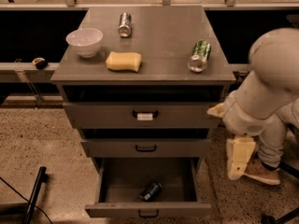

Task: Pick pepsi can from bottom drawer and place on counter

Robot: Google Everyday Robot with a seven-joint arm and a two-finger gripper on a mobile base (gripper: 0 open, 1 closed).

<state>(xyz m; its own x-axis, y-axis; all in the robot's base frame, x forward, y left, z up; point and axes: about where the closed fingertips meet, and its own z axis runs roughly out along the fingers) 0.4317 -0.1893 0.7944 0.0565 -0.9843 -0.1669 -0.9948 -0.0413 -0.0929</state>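
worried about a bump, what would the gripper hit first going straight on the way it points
The gripper hangs right of the bottom drawer, pointing down. Straight on, it would probably meet the floor first, near a shoe; depth is unclear.

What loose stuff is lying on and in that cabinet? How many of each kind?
Cans: 3 (silver can and green can on the counter, pepsi can in the open bottom drawer)
Bowls: 1 (white bowl)
Sponges: 1 (yellow sponge)
Total: 5
The gripper hangs off to the right of the bottom drawer, touching none of them.
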